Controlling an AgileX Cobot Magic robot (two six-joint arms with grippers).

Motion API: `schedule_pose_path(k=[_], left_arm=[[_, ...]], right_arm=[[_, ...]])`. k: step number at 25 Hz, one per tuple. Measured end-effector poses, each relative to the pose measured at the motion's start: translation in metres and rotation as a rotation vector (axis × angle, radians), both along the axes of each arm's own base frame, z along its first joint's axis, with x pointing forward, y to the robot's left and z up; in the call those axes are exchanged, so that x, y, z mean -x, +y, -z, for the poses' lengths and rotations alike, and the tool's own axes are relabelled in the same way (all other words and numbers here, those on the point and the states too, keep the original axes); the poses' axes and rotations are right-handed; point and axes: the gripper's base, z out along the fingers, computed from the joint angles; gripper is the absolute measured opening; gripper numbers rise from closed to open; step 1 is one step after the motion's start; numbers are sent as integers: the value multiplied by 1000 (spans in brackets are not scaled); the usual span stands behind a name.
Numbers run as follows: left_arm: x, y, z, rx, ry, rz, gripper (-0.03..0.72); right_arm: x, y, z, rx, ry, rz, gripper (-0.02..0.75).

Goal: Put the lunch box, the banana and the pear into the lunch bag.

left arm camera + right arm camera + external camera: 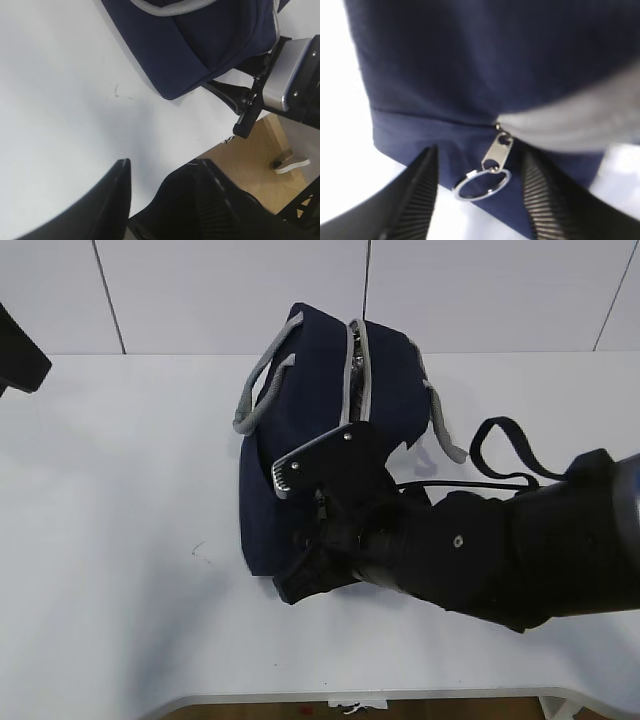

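wall (230,290): white panels, dark seams | table (110,540): white | floor (265,165): tan

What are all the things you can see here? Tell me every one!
lunch bag: one, navy blue, lying on the table near its back edge.
strap handles: two, grey, one on each side of the bag.
zipper: one, grey, running along the top of the bag.
ring pull: one, silver, hanging at the bag's near end, between the right gripper's fingers.
table: one, white, under everything.
left gripper: one, black, open, over bare table away from the bag.
right gripper: one, black, open, either side of the ring pull.
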Motion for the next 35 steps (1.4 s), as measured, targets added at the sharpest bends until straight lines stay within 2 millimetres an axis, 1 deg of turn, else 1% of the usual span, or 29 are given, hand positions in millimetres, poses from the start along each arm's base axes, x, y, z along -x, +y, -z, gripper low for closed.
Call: schedule_pose_path(k=[1, 2, 3, 5, 14, 18, 30, 32, 34, 35], left_arm=[[0, 0, 0, 0, 0, 0, 323], [0, 0, 0, 0, 0, 0, 321], [0, 0, 0, 0, 0, 0, 317], [0, 0, 0, 0, 0, 0, 314], [0, -2, -1, 20, 4, 2, 312], [1, -3, -1, 36, 7, 3, 308], [1, -3, -2, 38, 8, 3, 307], [1, -3, -2, 40, 8, 3, 307], [1, -3, -2, 40, 8, 3, 307], [1, -3, -2, 40, 8, 3, 307]], right_arm=[[1, 1, 0, -3, 12, -3, 353], [1, 1, 1, -4, 15, -4, 353], [2, 1, 2, -15, 43, 2, 314], [3, 1, 3, -23, 63, 9, 298], [5, 1, 4, -34, 89, 14, 286], [5, 1, 4, -41, 98, 22, 260], [5, 1, 4, -39, 98, 21, 252], [5, 1, 4, -41, 98, 20, 164], [5, 1, 0, -47, 90, 18, 102], [5, 1, -2, -50, 87, 18, 87]])
